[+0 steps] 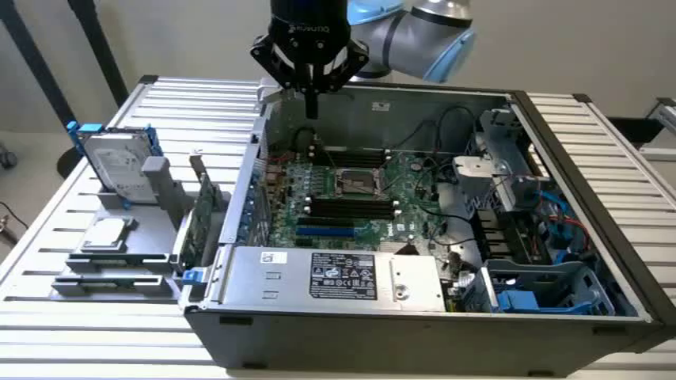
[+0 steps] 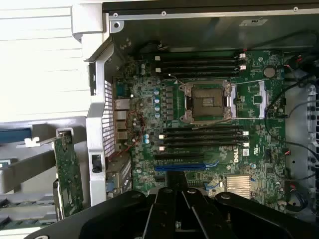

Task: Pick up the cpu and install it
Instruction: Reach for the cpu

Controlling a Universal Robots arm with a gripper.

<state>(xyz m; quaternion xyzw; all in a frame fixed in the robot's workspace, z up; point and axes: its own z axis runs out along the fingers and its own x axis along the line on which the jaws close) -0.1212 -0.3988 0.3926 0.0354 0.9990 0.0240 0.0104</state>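
Exterior view, nearest the camera: a power supply box runs along the front of the open computer case, lower middle of the frame. At the exterior view's lower left, the cpu lies flat on a grey rack on the slatted desk, well apart from the tool. Behind it a hard drive stands upright, and a green card stands just beside the case wall. Deeper in lies the green board with its open socket. At top centre, the tool hangs above the green board, pinched narrow and holding nothing.
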